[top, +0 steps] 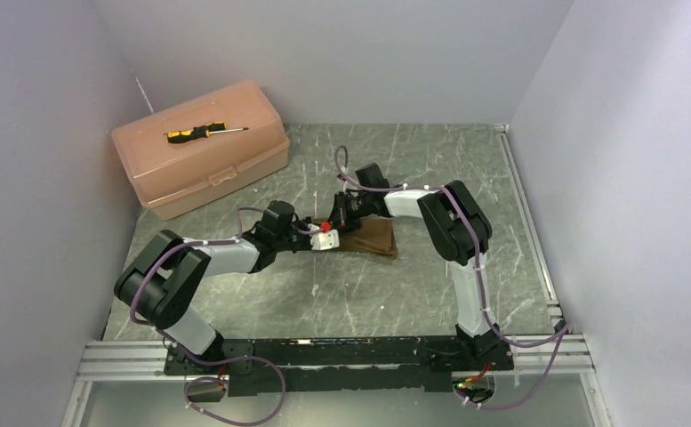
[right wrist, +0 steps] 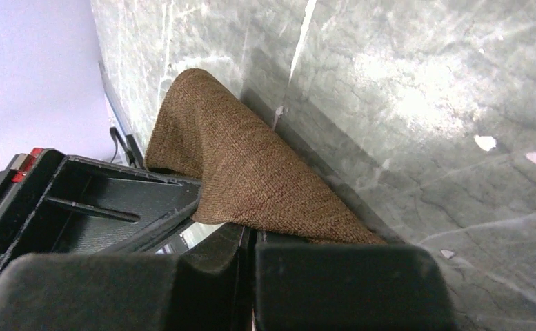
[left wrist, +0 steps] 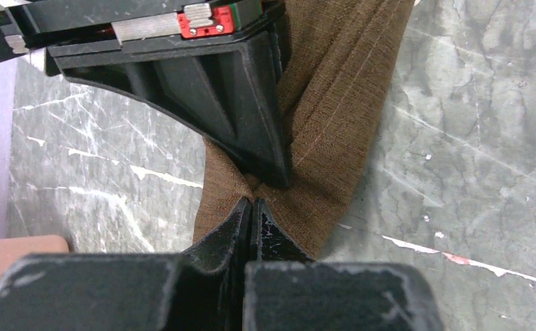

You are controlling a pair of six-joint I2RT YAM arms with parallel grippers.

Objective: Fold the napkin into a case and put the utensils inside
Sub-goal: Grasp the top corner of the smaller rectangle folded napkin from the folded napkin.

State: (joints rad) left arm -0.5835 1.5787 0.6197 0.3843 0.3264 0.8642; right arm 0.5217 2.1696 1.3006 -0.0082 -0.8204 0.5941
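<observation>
Marble table (top: 430, 160), napkin (left wrist: 334, 103) between pincers.

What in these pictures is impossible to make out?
- Utensils: in no view.
- Napkin: top view, its left part lies under both hands.
- Pink box's contents: lid shut.
- Left hand's fingertips: left wrist view, buried in cloth.
- Right hand's fingertips: right wrist view, under cloth.

Brown napkin (top: 373, 238), pink box (top: 201, 158), grey marbled table (top: 430, 294)

The napkin (top: 373, 237) is half hidden beneath both grippers in the top view; its far end is cut off in the left wrist view.
</observation>
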